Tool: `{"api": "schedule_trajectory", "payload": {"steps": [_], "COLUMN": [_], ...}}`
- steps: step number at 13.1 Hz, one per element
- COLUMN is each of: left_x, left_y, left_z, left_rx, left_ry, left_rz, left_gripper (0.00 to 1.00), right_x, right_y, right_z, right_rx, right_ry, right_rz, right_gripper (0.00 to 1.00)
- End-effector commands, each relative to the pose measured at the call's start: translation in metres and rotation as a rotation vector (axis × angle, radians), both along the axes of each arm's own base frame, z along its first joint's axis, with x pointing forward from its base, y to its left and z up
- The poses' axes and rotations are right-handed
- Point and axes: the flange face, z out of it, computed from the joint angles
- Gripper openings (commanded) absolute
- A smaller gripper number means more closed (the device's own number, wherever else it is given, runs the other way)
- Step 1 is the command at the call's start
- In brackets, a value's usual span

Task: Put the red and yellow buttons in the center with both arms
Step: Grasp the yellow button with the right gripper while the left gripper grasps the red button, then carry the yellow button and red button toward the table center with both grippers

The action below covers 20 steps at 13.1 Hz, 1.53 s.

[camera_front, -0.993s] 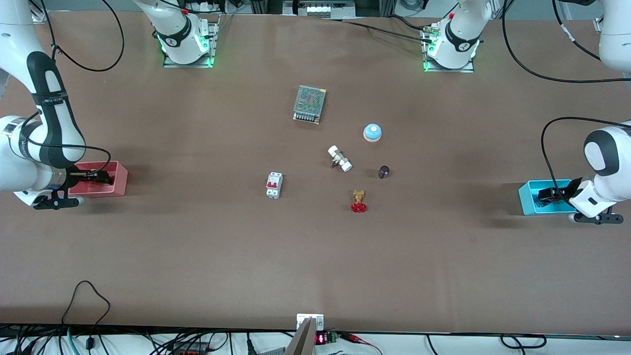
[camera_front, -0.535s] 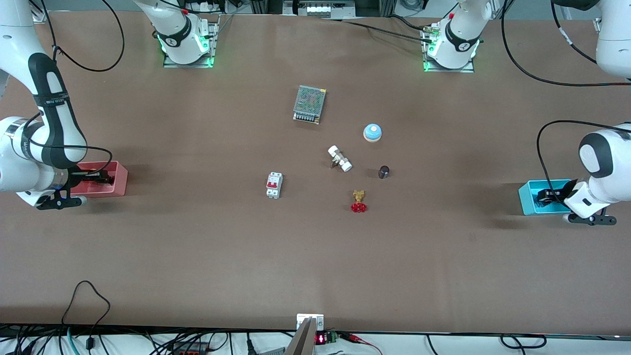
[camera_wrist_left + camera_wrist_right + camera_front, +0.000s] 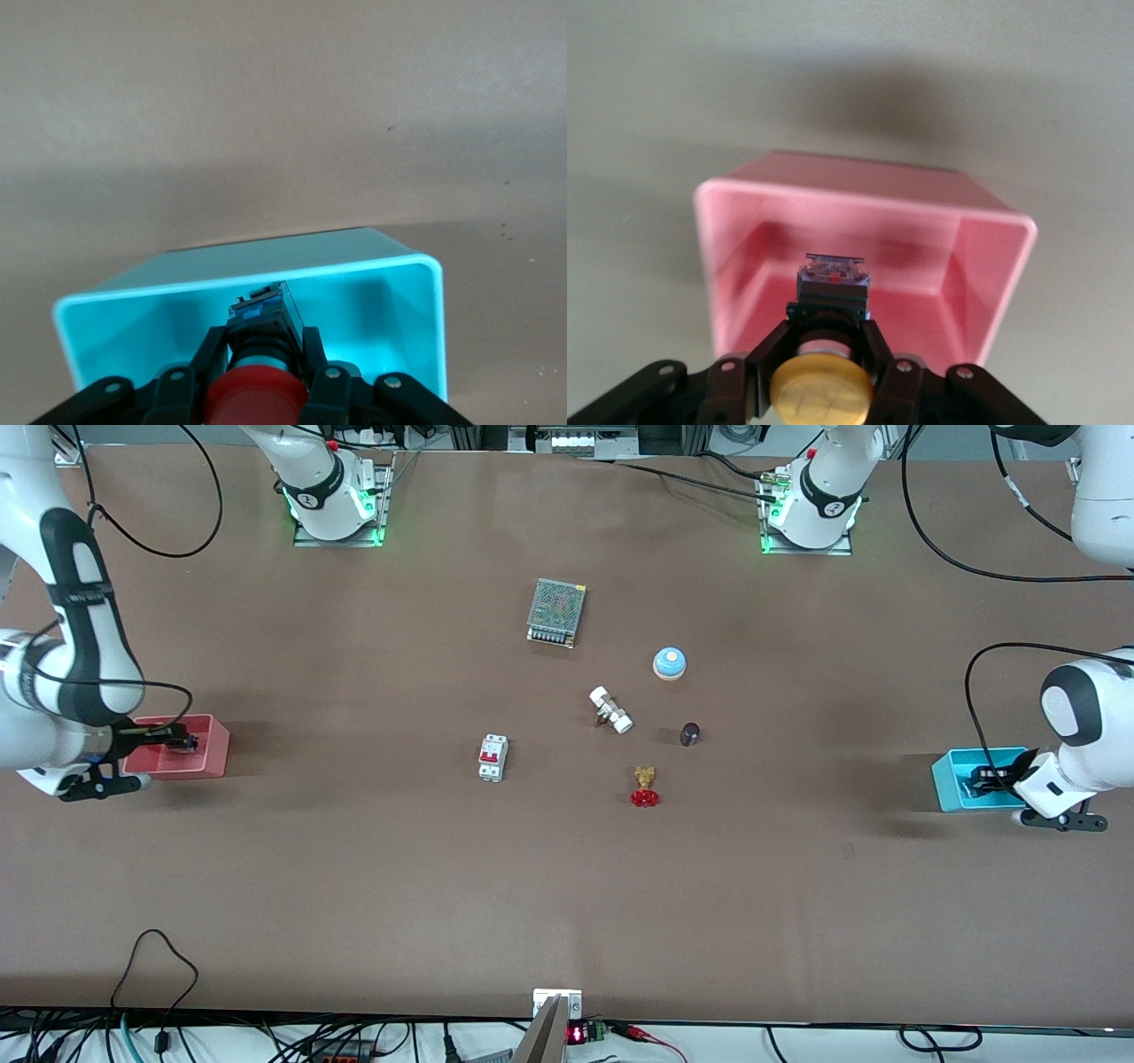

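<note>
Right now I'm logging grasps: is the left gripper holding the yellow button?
No, the left gripper is shut on the red button over the blue bin.

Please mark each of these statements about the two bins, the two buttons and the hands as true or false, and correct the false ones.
1. The left hand is shut on the red button over the blue bin. True.
2. The right hand holds the yellow button over the pink bin. True.
3. The yellow button lies on the table beside the red valve. False: it is in the right hand, at the pink bin.
4. The pink bin stands at the left arm's end of the table. False: it stands at the right arm's end.
5. The blue dome lies nearer to the front camera than the red valve. False: it lies farther.
</note>
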Motion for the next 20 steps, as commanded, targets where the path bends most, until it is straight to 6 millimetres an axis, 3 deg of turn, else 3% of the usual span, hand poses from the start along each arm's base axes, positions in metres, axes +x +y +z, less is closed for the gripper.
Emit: {"api": "schedule_trajectory", "payload": {"steps": [1, 2, 4, 6, 8, 10, 11, 14, 15, 16, 18, 20], "left_x": [0.004, 0.007, 0.022, 0.031, 0.037, 0.044, 0.046, 0.049, 0.049, 0.045, 0.033, 0.020], "left_y": [-0.004, -0.006, -0.035, -0.072, -0.112, -0.156, -0.183, -0.270, -0.281, -0.300, -0.334, -0.353], "left_z": [0.069, 0.091, 0.133, 0.154, 0.155, 0.152, 0.149, 0.124, 0.118, 0.107, 0.089, 0.071], "left_rx": [-0.011, -0.011, -0.031, -0.046, -0.046, -0.054, -0.055, -0.055, -0.073, -0.098, -0.092, -0.088], "left_ry": [0.001, 0.007, 0.038, 0.087, 0.109, 0.109, 0.115, 0.138, 0.123, 0.119, 0.122, 0.119], "left_rz": [-0.049, -0.052, -0.081, -0.099, -0.121, -0.181, -0.211, -0.318, -0.321, -0.298, -0.229, -0.200], "left_gripper": [0.32, 0.32, 0.32, 0.32, 0.32, 0.33, 0.33, 0.30, 0.29, 0.29, 0.29, 0.29], "right_x": [0.002, 0.006, 0.024, 0.034, 0.035, 0.034, 0.031, 0.019, 0.013, 0.012, 0.011, 0.009], "right_y": [0.027, 0.033, 0.092, 0.154, 0.219, 0.304, 0.336, 0.401, 0.419, 0.423, 0.424, 0.422], "right_z": [0.070, 0.088, 0.119, 0.120, 0.111, 0.103, 0.087, 0.047, 0.031, 0.015, -0.009, -0.039], "right_rx": [-0.013, -0.015, 0.004, 0.053, 0.068, 0.031, 0.011, -0.047, -0.076, -0.092, -0.118, -0.150], "right_ry": [-0.019, -0.039, -0.095, -0.118, -0.122, -0.176, -0.179, -0.181, -0.174, -0.168, -0.151, -0.117], "right_rz": [0.055, 0.060, 0.134, 0.183, 0.180, 0.142, 0.095, -0.096, -0.123, -0.154, -0.211, -0.262], "right_gripper": [0.12, 0.11, 0.08, 0.08, 0.08, 0.08, 0.08, 0.08, 0.08, 0.08, 0.08, 0.10]}}
